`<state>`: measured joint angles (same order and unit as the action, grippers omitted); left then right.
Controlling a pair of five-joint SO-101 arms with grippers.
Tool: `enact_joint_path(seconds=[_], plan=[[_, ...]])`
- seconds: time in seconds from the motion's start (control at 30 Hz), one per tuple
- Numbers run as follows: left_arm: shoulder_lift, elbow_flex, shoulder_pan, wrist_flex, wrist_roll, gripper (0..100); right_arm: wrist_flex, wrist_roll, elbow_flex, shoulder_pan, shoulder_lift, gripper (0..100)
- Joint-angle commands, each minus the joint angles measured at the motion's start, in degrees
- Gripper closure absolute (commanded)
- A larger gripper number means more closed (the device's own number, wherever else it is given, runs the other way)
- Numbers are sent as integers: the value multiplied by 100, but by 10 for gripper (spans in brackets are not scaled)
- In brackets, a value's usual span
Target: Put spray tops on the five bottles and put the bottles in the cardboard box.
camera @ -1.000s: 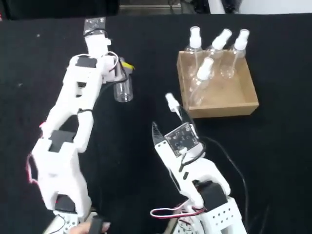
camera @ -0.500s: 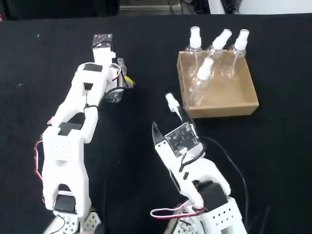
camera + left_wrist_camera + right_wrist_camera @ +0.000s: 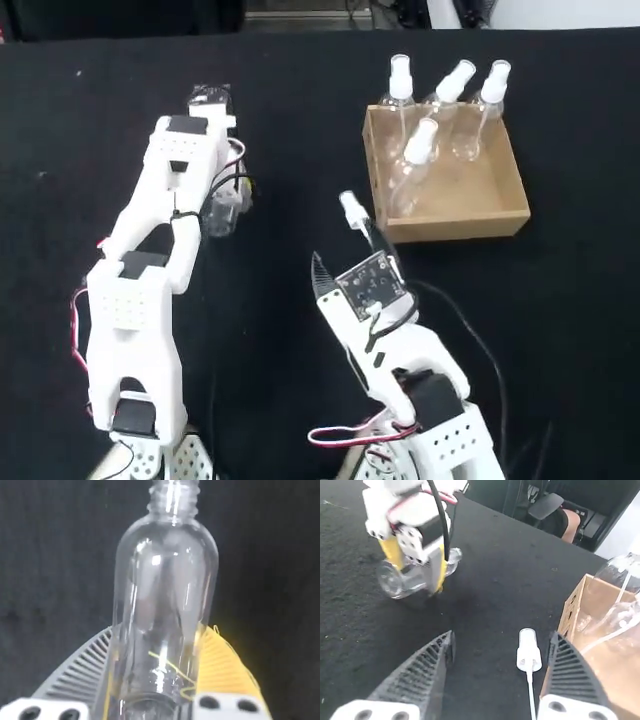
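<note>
Spray top lies just ahead of the right gripper's parted jaws, stem toward it, while the left gripper clamps the capless bottle, seemingly on its side.

Between the arms the worktop is left bare. Far half of the cardboard box is blocked by three capped bottles, near half partly by a fourth; spray top lies off its near corner.

A clear bottle with no top, its threaded neck bare, lies nearly on its side, clamped around the lower body by the left gripper. A white spray top with a thin tube lies loose just beside the open cardboard box. Inside it, four capped bottles lean.
</note>
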<state>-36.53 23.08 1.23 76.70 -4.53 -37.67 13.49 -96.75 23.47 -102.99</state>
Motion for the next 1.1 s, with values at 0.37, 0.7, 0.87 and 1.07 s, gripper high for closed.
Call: enact_joint_path(seconds=[0.37, 0.7, 0.87, 1.07], plan=[[3367, -4330, 840, -1248, 9, 966, 316, 26, 13, -88, -312, 744], [5099, -5921, 734, -2347, 44, 669, 308, 9, 13, -141, -312, 744], [5266, -5587, 470, -1873, 44, 727, 308, 9, 13, -141, -312, 744], [5319, -5314, 295, -1319, 53, 733, 308, 9, 13, -132, -303, 744]])
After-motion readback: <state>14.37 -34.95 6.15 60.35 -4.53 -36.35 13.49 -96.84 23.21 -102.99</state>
